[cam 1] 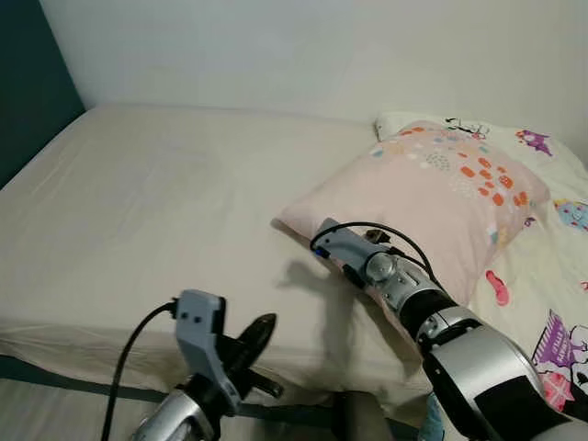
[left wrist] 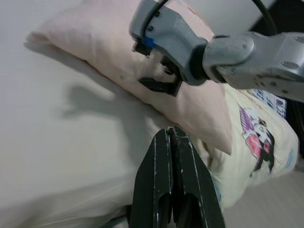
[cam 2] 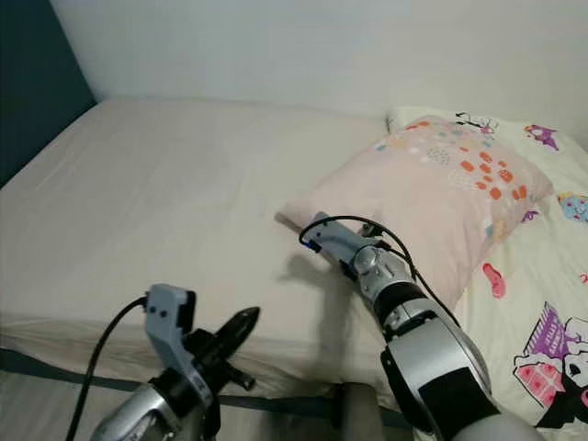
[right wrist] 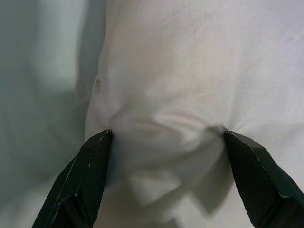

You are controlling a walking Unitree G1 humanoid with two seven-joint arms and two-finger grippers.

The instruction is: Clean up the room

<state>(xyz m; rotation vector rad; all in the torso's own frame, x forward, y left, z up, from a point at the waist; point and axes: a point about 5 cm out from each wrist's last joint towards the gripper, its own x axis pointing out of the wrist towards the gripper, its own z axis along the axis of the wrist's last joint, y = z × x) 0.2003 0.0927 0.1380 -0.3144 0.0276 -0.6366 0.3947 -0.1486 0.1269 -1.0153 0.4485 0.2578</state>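
One pink fabric pillow with orange and white spots. One cream cartoon-printed blanket. One bed with a plain beige sheet. Two black two-fingered tools: the left tool and the right tool.

Wide bed w/ plain cream fitted sheet takes up most of the room. Bare off-white wall behind it, dark teal panel on the robot's left. Dark bed-frame edge along near side. Even, soft light.
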